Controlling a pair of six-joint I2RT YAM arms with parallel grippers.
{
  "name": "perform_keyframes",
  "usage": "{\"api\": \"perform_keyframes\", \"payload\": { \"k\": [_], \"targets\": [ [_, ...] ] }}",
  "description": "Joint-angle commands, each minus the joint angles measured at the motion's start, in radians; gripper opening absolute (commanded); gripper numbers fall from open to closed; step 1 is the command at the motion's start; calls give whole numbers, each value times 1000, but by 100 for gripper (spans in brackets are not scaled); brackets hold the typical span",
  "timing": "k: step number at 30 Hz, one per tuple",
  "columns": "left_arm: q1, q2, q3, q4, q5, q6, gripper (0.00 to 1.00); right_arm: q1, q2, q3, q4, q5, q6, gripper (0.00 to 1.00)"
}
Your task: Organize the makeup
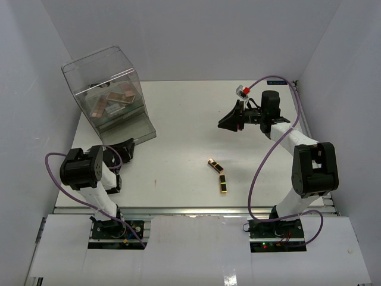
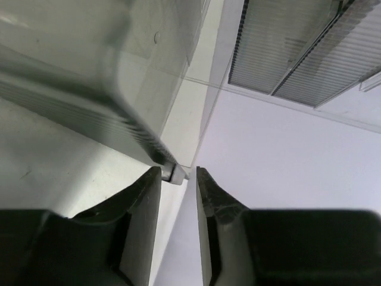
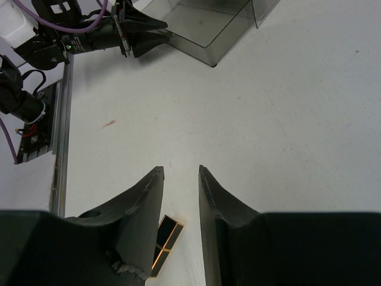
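At the frame's left, our left gripper (image 2: 178, 171) stands slightly open, empty, by a corner of the big clear plastic box (image 1: 107, 77). Our right gripper (image 3: 181, 169), narrowly open, holds nothing.

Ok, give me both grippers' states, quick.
Left gripper: open, holding nothing.
Right gripper: open, holding nothing.

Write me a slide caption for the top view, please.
Two lipsticks lie loose on the table, while palettes sit inside the clear box at far left.
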Motion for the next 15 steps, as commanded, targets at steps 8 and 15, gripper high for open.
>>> {"api": "perform_keyframes", "payload": {
  "k": [8, 15],
  "targets": [
    [-6, -35, -41, 115, 101, 31, 98, 95, 58, 238, -572, 286, -328, 53],
    [-5, -241, -154, 11, 191, 158, 98, 404, -16, 96, -634, 809, -393, 79]
  ]
}}
